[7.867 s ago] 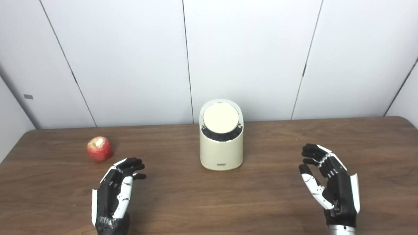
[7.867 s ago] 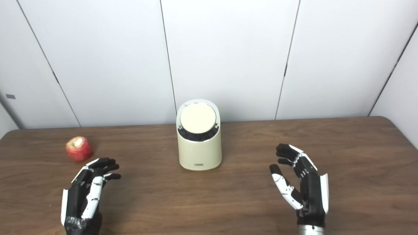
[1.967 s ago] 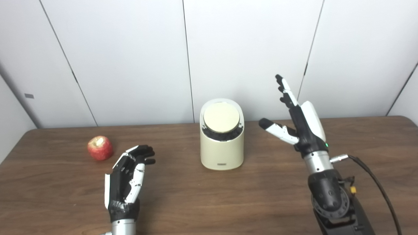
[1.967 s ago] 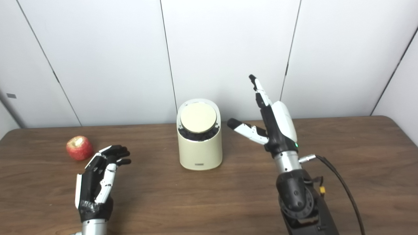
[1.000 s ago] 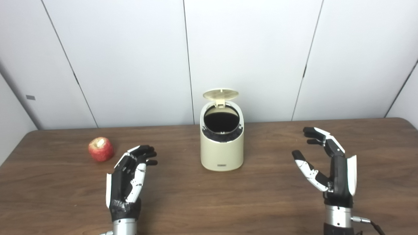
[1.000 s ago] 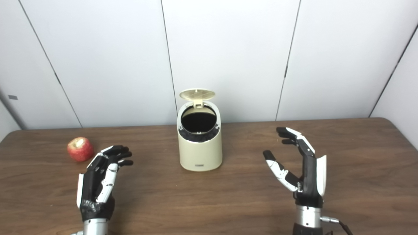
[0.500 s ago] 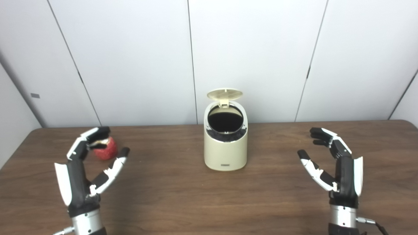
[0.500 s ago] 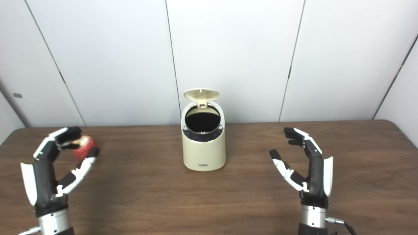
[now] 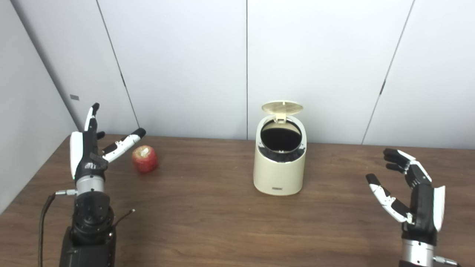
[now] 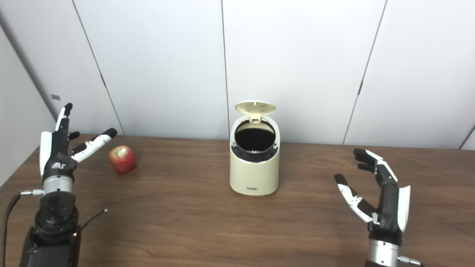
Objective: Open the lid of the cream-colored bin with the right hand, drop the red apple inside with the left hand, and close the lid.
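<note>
Standing open on the wooden table (image 9: 207, 222), the cream-colored bin (image 9: 279, 163) had its round lid (image 9: 282, 108) tipped up on the rear hinge, where earlier that lid lay flat over the mouth; the dark interior now showed, so the opening step looked done; the red apple (image 9: 145, 159) sat on the table well to the left of the bin, apparently in the same spot as before, the whole view having swung leftward rather than the things themselves; the left hand (image 9: 91, 148) had risen beside the apple, fingers spread wide and thumb reaching toward the fruit but not touching it, holding nothing, whereas half a second earlier its curled fingers partly hid the apple from view; the right hand (image 9: 412, 196) hung above the table well to the right of the bin, fingers apart and empty; by my reading the grasp of the apple was the step in hand, with the drop and the closing of the lid yet to come.
</note>
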Robot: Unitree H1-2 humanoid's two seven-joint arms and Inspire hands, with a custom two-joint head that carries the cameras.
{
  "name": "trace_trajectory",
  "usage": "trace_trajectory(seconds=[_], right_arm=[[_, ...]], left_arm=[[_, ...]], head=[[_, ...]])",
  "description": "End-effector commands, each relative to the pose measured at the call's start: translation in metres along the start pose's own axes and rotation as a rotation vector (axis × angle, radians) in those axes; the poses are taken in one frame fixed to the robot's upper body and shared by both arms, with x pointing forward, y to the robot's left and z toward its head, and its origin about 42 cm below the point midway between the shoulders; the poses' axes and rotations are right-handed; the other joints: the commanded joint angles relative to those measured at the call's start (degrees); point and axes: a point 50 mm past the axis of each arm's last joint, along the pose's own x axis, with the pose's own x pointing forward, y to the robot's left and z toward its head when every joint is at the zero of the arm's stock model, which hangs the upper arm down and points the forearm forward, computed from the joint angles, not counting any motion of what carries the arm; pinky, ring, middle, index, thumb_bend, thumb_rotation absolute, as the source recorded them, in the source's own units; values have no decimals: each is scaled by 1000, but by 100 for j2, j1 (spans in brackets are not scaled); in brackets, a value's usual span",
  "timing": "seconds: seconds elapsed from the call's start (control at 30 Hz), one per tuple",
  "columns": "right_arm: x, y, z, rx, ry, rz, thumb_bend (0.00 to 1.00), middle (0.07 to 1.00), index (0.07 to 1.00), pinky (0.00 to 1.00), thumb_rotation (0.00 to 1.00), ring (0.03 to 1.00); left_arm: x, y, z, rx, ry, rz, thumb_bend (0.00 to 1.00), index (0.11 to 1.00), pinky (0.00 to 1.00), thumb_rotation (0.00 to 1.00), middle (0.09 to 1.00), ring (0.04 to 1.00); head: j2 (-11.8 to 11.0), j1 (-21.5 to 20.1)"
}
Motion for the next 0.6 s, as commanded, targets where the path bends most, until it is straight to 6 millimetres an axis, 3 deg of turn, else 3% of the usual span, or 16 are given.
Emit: trace_trajectory(seconds=[0.0, 0.13, 0.3, 0.4, 0.47, 0.57], right_arm=[[-37, -21, -31, -105, 91, 44, 305, 705, 682, 643, 175, 700], [-35, -26, -32, -114, 89, 39, 291, 703, 677, 623, 187, 694], [-29, -33, -26, -81, 86, 37, 309, 687, 661, 563, 369, 664], [-25, -36, -24, -52, 96, 37, 362, 679, 639, 541, 460, 656], [-23, -39, -25, -71, 92, 30, 424, 666, 634, 520, 576, 637], [-20, -42, -27, -94, 85, 23, 479, 652, 626, 496, 643, 621]], left_arm=[[18, 0, 13, 29, -22, 26, 999, 1000, 811, 380, 1000, 997], [27, -9, 1, 54, 48, 7, 1000, 1000, 745, 379, 1000, 961], [25, -28, -8, 9, 134, -71, 1000, 1000, 843, 413, 1000, 997], [20, -41, -9, -8, 143, -84, 1000, 1000, 833, 412, 1000, 1000], [19, -49, -10, 4, 149, -85, 1000, 1000, 801, 415, 1000, 983], [19, -57, -10, 35, 161, -89, 1000, 1000, 813, 412, 1000, 971]], head=[[-20, 128], [-72, 426], [-158, 1053], [-206, 1418], [-218, 1629], [-231, 1821]])
